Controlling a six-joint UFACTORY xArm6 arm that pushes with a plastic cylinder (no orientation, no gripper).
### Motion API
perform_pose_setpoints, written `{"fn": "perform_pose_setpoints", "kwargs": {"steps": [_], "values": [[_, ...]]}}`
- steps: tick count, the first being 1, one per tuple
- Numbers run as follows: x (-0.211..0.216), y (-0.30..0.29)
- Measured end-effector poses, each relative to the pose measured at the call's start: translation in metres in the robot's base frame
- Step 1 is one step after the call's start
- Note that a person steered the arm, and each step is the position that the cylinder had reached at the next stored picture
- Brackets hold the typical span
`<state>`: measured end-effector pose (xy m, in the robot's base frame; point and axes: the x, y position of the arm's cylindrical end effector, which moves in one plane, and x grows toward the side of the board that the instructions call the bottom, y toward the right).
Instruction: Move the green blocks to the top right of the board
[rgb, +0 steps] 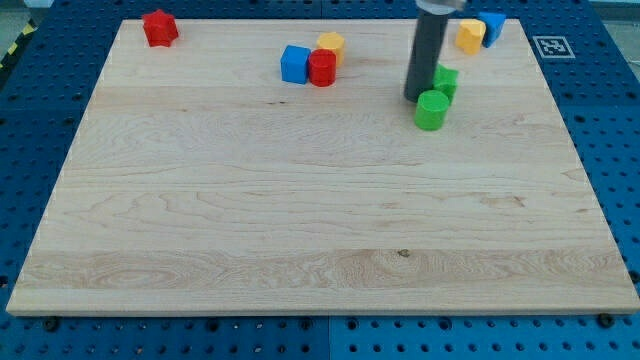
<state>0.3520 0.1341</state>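
Observation:
Two green blocks sit right of the board's top middle. The green cylinder (432, 110) is nearer the view's bottom. The other green block (446, 81) lies just above and right of it, touching it; its shape is unclear. My tip (417, 97) stands at the left side of both green blocks, touching or almost touching them. The dark rod rises out of the view's top.
A yellow block (470, 36) and a blue block (492, 26) lie at the top right corner. A blue cube (294, 64), a red cylinder (322, 69) and a yellow block (331, 45) cluster at top centre. A red block (159, 27) lies at the top left.

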Motion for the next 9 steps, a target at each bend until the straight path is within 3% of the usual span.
{"fn": "perform_pose_setpoints", "kwargs": {"steps": [3,7,8,9], "values": [[-0.004,0.058],[-0.045,0.09],[-0.054,0.092],[-0.054,0.051]]}}
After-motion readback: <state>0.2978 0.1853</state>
